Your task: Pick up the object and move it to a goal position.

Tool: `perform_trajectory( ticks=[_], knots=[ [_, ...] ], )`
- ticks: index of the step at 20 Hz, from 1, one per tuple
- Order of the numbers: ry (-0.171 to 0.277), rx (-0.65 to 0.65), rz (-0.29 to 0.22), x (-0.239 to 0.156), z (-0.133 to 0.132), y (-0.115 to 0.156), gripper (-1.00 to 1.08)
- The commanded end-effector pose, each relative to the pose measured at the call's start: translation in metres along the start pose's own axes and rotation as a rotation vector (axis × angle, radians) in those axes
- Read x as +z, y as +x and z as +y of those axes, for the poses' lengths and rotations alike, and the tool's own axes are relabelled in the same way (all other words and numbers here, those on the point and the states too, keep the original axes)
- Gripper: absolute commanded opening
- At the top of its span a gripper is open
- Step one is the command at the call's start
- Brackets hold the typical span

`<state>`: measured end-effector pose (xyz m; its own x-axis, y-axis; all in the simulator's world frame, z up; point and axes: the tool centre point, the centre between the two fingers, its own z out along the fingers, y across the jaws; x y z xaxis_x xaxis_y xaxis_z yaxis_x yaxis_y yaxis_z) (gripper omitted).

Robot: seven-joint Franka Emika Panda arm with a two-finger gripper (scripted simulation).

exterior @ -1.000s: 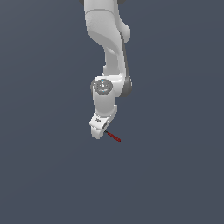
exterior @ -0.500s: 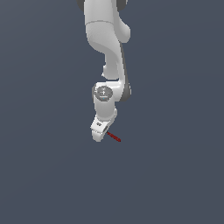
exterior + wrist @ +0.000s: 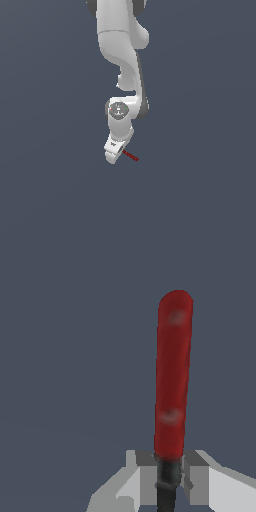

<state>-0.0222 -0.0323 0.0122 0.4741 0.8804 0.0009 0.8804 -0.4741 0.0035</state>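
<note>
The object (image 3: 172,376) was held at its dark neck between the closed-in fingers (image 3: 197,476) of the gripper (image 3: 116,152), its red handle projecting toward four o'clock in the exterior view. The pick-up was judged complete. No goal marker could be seen, so the remaining carry could not be gauged.

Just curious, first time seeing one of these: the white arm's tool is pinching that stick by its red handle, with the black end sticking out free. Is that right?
Not quite. In the wrist view, the tool pinches the stick at its dark end, down between the fingers; the red handle is the part that sticks out free. The arm is white, as you said.
</note>
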Motion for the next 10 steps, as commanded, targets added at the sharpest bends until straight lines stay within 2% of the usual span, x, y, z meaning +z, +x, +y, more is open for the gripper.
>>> perform_trajectory(
  ticks=[1, 10],
  knots=[
    [0.004, -0.001, -0.001, 0.0018, -0.0016, 0.0000, -1.00],
    [0.000, 0.000, 0.000, -0.0020, -0.0002, -0.0009, -1.00]
  ],
)
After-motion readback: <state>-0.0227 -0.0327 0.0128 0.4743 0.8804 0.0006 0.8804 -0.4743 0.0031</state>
